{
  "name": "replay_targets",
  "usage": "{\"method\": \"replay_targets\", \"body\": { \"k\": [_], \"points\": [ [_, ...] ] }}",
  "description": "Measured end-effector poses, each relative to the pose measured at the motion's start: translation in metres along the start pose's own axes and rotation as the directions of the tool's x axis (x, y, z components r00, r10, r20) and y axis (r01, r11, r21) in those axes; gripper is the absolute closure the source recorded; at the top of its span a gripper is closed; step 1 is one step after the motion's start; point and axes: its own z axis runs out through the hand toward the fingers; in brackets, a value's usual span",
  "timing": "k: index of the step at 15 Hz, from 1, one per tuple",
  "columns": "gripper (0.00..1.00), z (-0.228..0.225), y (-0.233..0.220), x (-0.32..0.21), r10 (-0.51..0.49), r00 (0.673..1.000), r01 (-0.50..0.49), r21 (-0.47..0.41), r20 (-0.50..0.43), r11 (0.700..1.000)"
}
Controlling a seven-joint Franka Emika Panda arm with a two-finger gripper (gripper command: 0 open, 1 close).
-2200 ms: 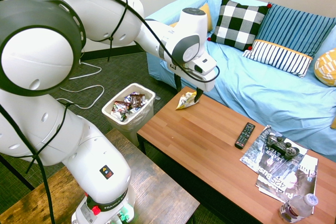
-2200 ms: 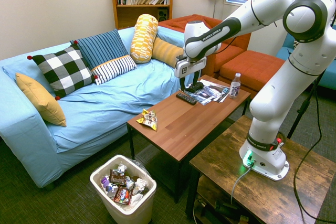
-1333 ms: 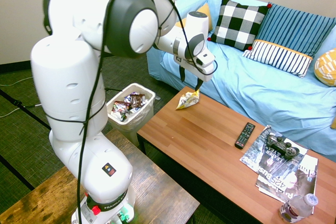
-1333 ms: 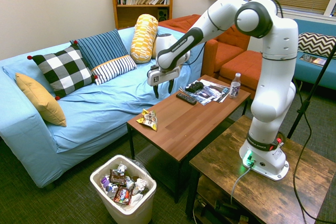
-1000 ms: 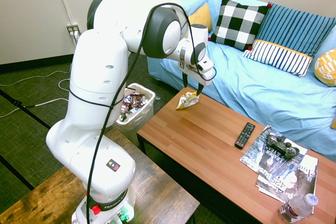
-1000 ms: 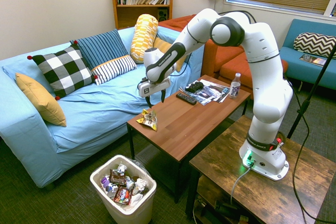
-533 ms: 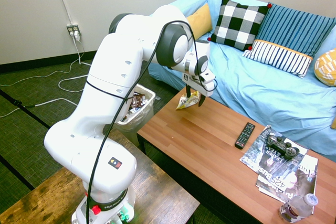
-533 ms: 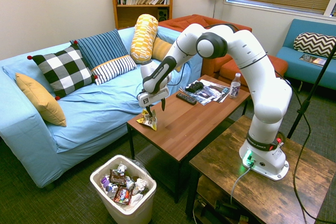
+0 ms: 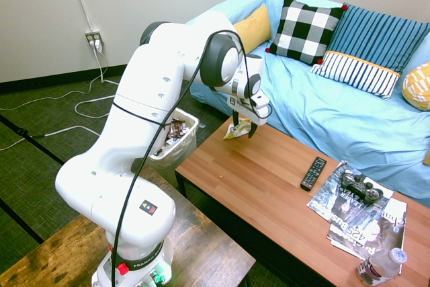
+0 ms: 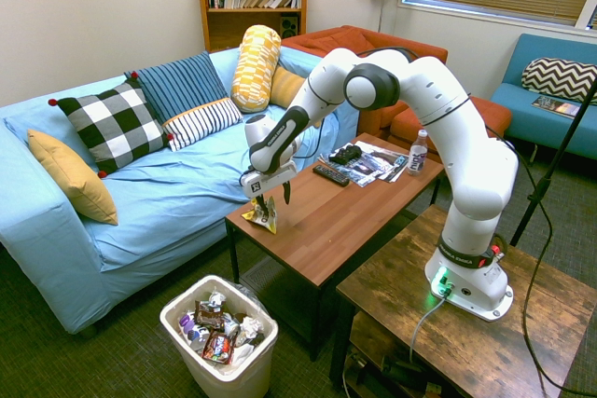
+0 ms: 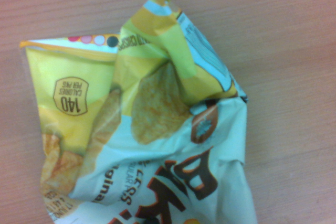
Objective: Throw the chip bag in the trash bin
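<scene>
The pincer (image 9: 241,130) is down over the chip bag (image 10: 262,214), fingers spread wide on either side of it and not yet closed. The bag lies crumpled at the coffee table (image 10: 345,213) corner nearest the trash bin (image 10: 181,334) on the floor. Next I'd expect a squeeze, a lift, then a swing over the bin.

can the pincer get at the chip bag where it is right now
Probably yes. The pincer is open and right over the chip bag, its fingers either side of it. The bag lies alone at the corner of the wooden coffee table, with nothing on top of it or beside it.
</scene>
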Motion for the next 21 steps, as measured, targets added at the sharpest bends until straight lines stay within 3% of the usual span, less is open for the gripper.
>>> {"method": "replay_targets", "body": {
  "k": [13,21],
  "points": [
    [1.00,-0.008,0.001,0.007,0.018,1.000,-0.018,0.012,-0.002,1.000],
    [1.00,-0.049,-0.005,-0.004,-0.004,1.000,0.004,0.074,0.004,0.997]
  ]
}}
